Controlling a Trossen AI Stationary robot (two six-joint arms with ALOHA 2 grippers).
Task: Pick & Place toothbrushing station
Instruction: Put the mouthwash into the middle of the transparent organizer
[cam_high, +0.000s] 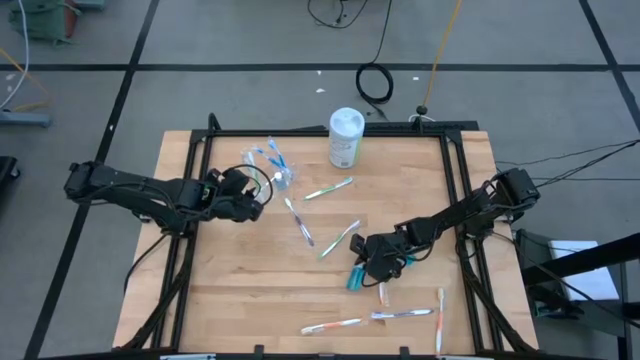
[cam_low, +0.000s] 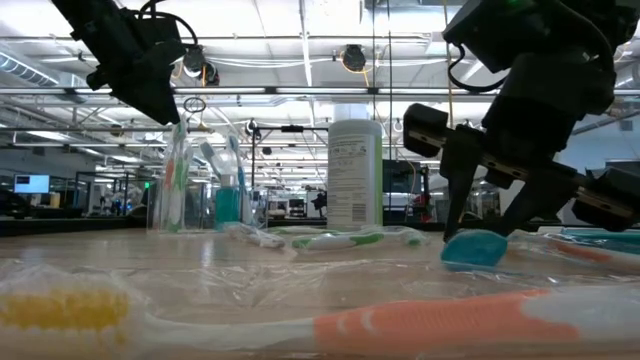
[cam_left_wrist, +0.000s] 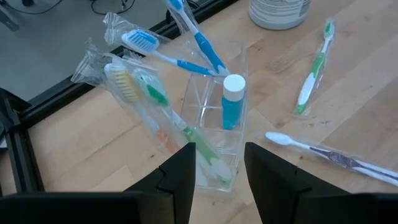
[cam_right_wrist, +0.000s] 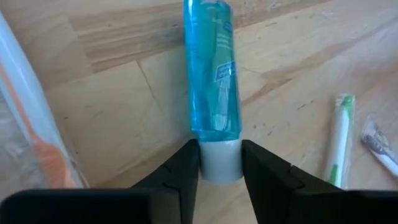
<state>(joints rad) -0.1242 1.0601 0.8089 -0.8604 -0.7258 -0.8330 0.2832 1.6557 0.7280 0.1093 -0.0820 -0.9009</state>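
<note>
No words or numbers can be read here. The white can (cam_low: 355, 175) has a label with small dark print, but the letters are too tiny to make out. The blue tube (cam_right_wrist: 211, 68) has a little patch of print on its side, and that is too blurry to read too. The wrappers on the toothbrushes (cam_left_wrist: 314, 68) show no letters that can be made out.

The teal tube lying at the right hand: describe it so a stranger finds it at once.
Start at the wooden table and go to the right hand. The teal tube lies flat there, its white cap between the fingers. Among its neighbours are slim wrapped toothbrushes; it is short, thick and translucent blue.
</note>
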